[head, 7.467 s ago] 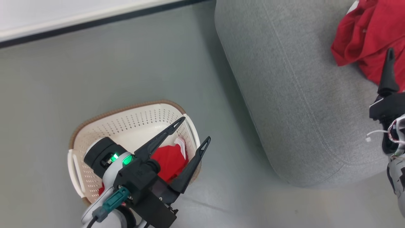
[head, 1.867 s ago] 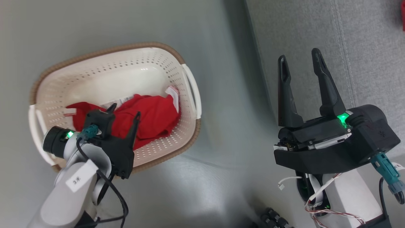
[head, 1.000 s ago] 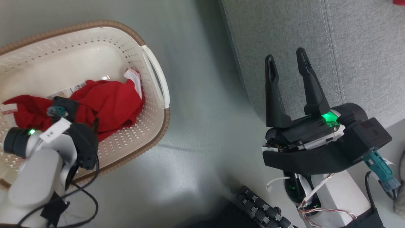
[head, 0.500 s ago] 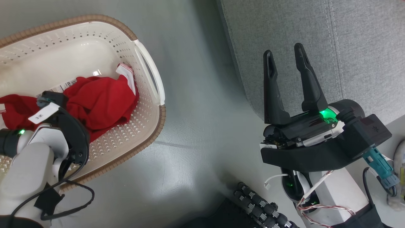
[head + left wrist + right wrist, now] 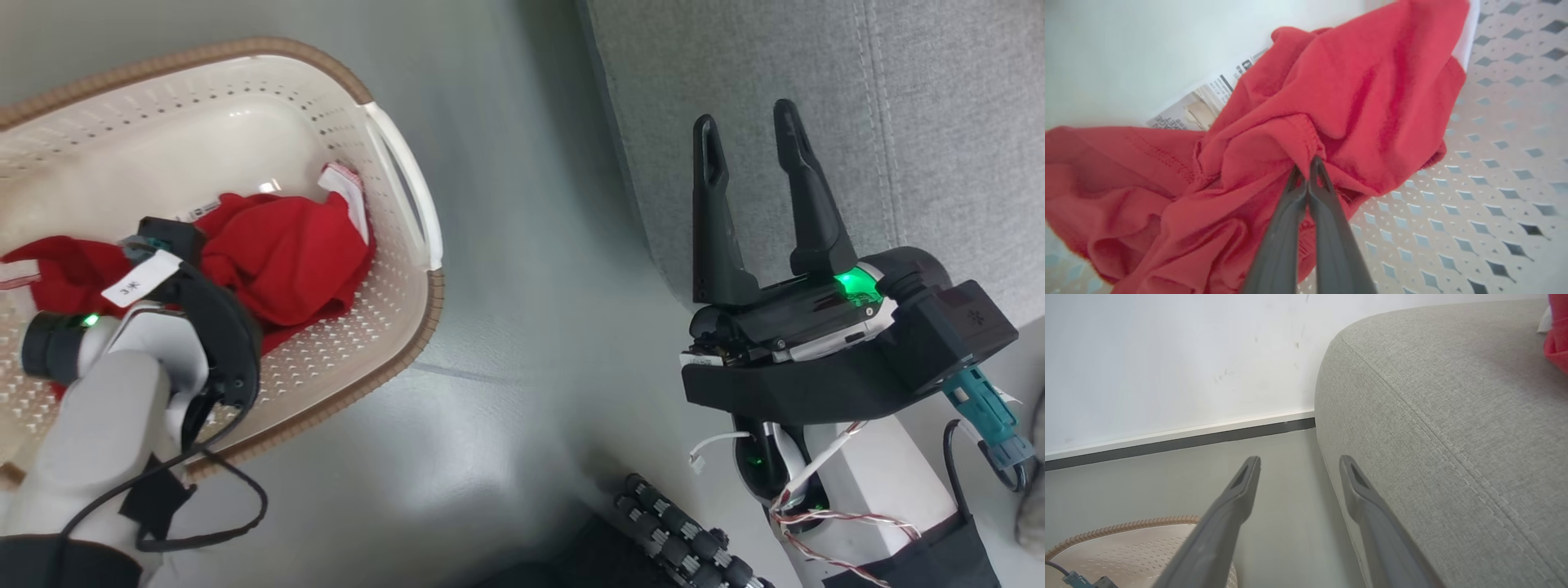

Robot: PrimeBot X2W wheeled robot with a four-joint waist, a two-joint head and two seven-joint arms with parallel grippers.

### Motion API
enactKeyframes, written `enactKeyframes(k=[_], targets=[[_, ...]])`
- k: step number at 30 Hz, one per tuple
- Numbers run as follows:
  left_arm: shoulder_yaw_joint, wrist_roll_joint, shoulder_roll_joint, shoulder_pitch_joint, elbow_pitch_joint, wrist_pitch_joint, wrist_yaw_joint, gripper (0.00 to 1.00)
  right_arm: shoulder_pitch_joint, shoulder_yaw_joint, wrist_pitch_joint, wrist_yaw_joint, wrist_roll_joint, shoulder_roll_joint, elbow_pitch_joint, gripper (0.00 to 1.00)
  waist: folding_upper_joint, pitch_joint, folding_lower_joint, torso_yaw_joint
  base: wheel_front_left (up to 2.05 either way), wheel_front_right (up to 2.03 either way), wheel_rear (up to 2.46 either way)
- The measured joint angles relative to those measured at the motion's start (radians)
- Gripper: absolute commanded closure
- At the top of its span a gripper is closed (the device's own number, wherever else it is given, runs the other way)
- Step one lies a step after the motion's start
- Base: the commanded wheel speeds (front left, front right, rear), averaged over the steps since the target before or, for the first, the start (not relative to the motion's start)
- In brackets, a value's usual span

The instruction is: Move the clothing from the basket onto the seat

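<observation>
Red clothing (image 5: 286, 253) lies bunched in the cream perforated basket (image 5: 392, 163) at the left of the head view. My left arm reaches down into the basket over the garment. In the left wrist view my left gripper (image 5: 1308, 162) is shut, pinching a stitched fold of the red clothing (image 5: 1363, 90). A paper label (image 5: 1200, 110) peeks out beneath the fabric. My right gripper (image 5: 745, 116) hangs open and empty beside the edge of the grey seat (image 5: 939, 122). Nothing sits between the fingers of the right gripper (image 5: 1300, 459) in its wrist view.
Grey floor separates the basket from the seat (image 5: 1433, 416). Another red garment (image 5: 1557, 347) rests on the seat's far part. A white wall with a dark baseboard (image 5: 1180, 443) runs behind. A black roller wheel of my base shows at the bottom.
My left gripper has gone from open to shut on a fold of the red clothing in the basket. The head camera has shifted slightly. The right gripper has stayed open but moved lower and sideways.
</observation>
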Motion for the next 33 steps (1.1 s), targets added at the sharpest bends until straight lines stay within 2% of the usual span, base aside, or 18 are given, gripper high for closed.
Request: enactKeyframes(k=[13, 20, 33], targets=[[0.01, -0.012, -0.052, 0.004, -0.023, -0.151, -0.008, 1.0, -0.019, -0.032, -0.001, 0.0, -0.07, 0.0, 0.046, 0.0, 0.0, -0.07, 0.0, 0.069, 0.0, 0.0, 0.0], [0.021, -0.033, -0.098, 0.03, -0.05, -0.243, -0.016, 1.0, -0.017, -0.059, -0.003, 0.0, -0.112, -0.002, 0.068, 0.0, 0.0, -0.126, 0.0, 0.116, 0.0, 0.0, 0.0], [0.036, -0.074, -0.149, 0.114, -0.108, -0.413, -0.025, 1.0, 0.015, -0.079, -0.003, 0.0, -0.145, -0.067, 0.127, 0.0, 0.0, -0.27, 0.0, 0.211, 0.0, 0.0, 0.0]])
